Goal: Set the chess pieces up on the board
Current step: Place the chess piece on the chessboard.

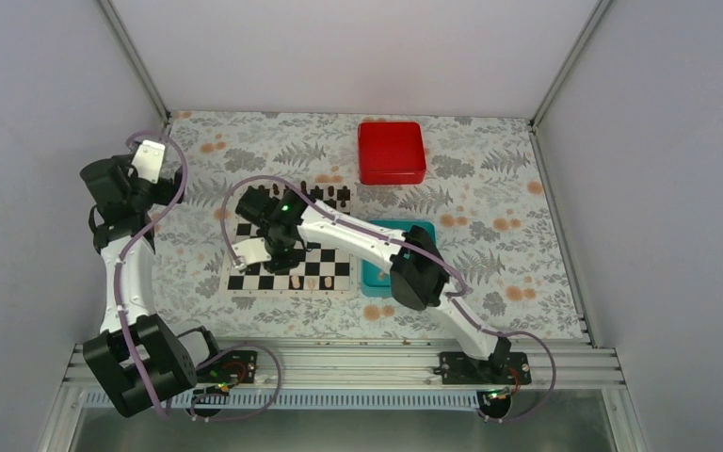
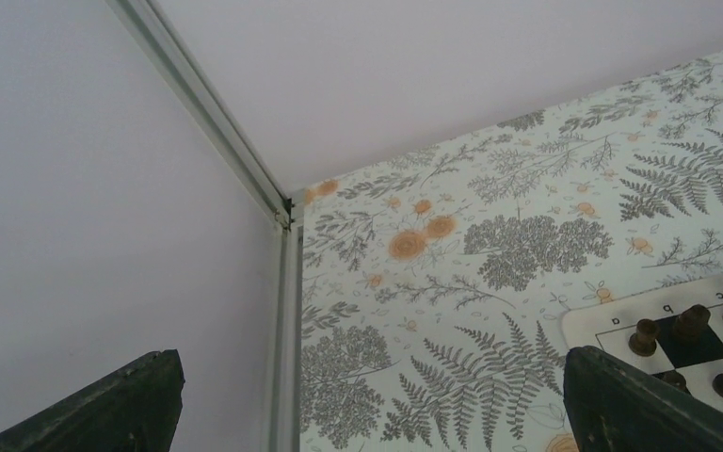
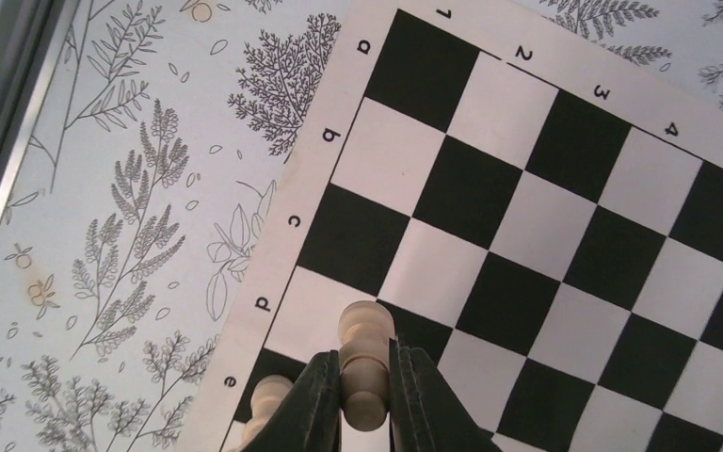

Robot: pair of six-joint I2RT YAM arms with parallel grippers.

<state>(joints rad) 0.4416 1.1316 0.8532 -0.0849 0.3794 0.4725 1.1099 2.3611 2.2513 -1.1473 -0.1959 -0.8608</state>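
Note:
The chequered board [image 1: 325,268] lies on the table's left half; it fills the right wrist view [image 3: 565,217]. My right gripper [image 1: 278,247] is over the board's near left part; in its wrist view [image 3: 365,400] it is shut on a cream chess piece [image 3: 366,353], held above the squares by files d and e. Another cream piece [image 3: 268,403] stands on the e square beside it. A few cream pieces [image 1: 295,281] stand on the board's near row. My left gripper [image 2: 367,414] is open and empty, raised off the board's far left corner [image 2: 593,325].
Dark brown chessmen [image 1: 325,195] line the board's far edge, some showing in the left wrist view [image 2: 692,325]. A red box [image 1: 391,152] sits at the back. A teal tray [image 1: 377,273] lies right of the board, partly under my right arm. White walls close in.

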